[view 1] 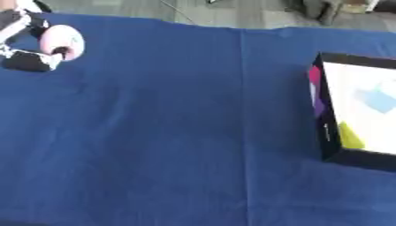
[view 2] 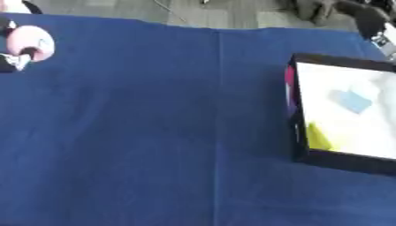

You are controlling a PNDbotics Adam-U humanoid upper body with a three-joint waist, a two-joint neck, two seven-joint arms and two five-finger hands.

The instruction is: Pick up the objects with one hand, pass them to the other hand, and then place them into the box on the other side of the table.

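Note:
A pale pink round object (view 1: pixel 62 40) is at the far left corner of the blue table, with my left hand (view 1: pixel 27 59) curled round it from the left and below. The black box (view 1: pixel 328 132) with a white inside stands at the right edge. A light blue piece (view 1: pixel 377 99) and a yellow piece (view 1: pixel 349 136) lie inside it. Magenta and purple colours show along its left wall. Part of my right arm (view 2: pixel 373 24) shows dark at the upper right corner, beyond the box. Its hand is cut off by the edge of the view.
A blue cloth (view 1: pixel 178 123) covers the whole table, with a crease running down its middle. Grey floor (view 1: pixel 232 11) lies beyond the far edge, with a dark shape standing on it at the upper right.

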